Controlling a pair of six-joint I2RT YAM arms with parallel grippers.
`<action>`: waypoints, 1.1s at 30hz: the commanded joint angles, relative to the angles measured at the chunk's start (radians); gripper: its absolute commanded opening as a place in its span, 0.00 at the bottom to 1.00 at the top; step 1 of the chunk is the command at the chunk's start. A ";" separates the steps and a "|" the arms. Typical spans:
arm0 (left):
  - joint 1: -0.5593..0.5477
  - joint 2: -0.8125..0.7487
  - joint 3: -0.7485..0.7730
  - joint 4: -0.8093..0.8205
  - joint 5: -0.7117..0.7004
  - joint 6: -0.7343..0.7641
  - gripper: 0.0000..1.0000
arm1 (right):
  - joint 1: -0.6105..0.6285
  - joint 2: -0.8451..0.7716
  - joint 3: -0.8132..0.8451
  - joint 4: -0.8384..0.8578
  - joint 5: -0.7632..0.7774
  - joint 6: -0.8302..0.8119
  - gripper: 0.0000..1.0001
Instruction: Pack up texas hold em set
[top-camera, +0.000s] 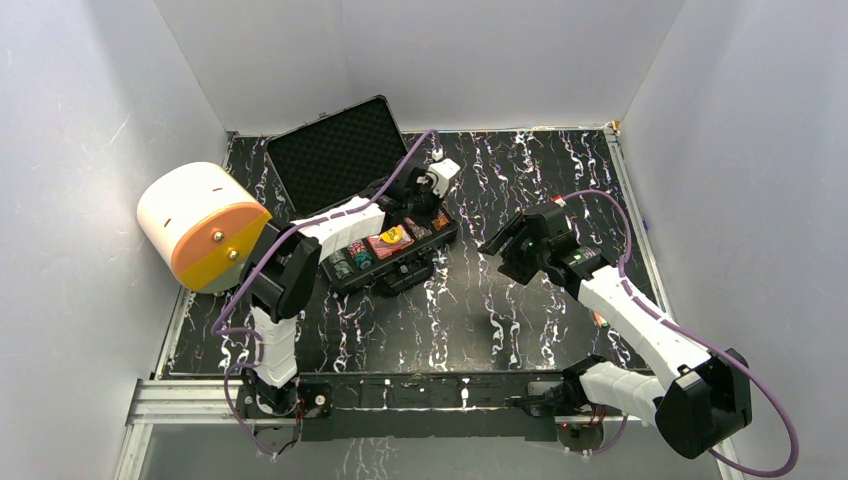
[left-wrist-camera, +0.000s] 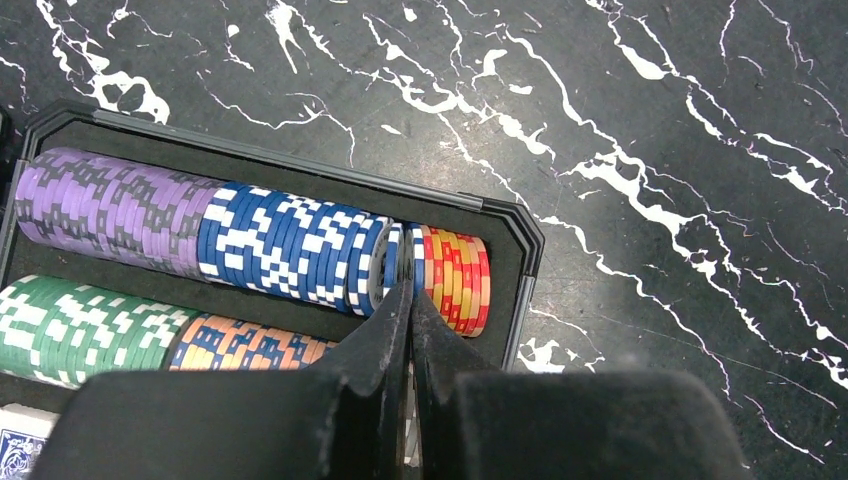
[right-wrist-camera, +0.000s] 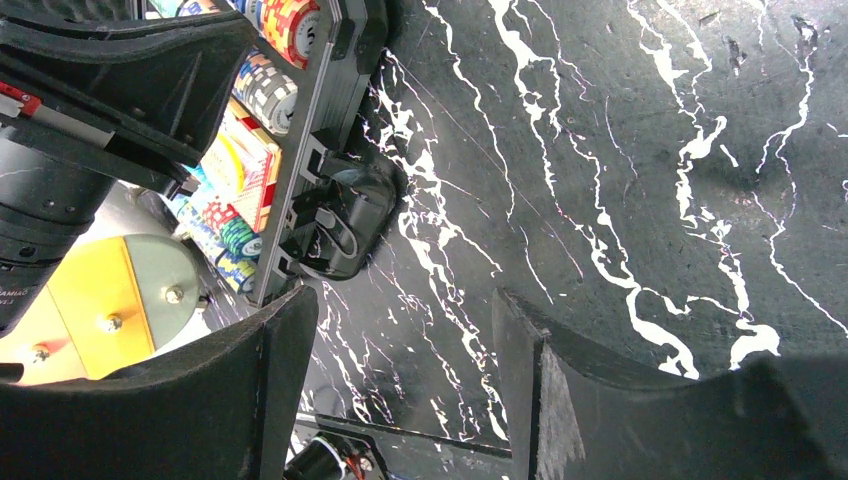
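Note:
The black hard case lies open. Its foam-lined lid (top-camera: 335, 155) leans back and its tray (top-camera: 447, 238) holds rows of poker chips, a card deck (right-wrist-camera: 250, 165) and a yellow button (top-camera: 393, 236). My left gripper (top-camera: 432, 212) is down in the tray's right end. In the left wrist view it (left-wrist-camera: 410, 285) is shut with no chip between its fingers, tips in among the blue chips (left-wrist-camera: 290, 250) near the red-yellow chips (left-wrist-camera: 460, 275). My right gripper (top-camera: 497, 245) hovers right of the case, open and empty (right-wrist-camera: 400, 380). The case handle (right-wrist-camera: 350, 215) faces it.
A big white-and-orange cylinder (top-camera: 195, 215) stands left of the case, against the left arm. White walls close in the black marbled table (top-camera: 560, 170) on three sides. A small red item (top-camera: 600, 320) lies by the right arm.

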 joint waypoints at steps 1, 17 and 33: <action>0.005 0.012 0.047 -0.020 0.011 -0.006 0.00 | -0.003 -0.008 0.000 0.004 0.000 -0.012 0.72; 0.009 -0.056 0.099 -0.040 0.041 -0.042 0.13 | -0.003 -0.016 0.003 0.000 0.006 -0.011 0.72; 0.013 0.003 0.104 -0.052 -0.064 -0.049 0.22 | -0.003 -0.019 -0.007 0.001 0.003 -0.011 0.72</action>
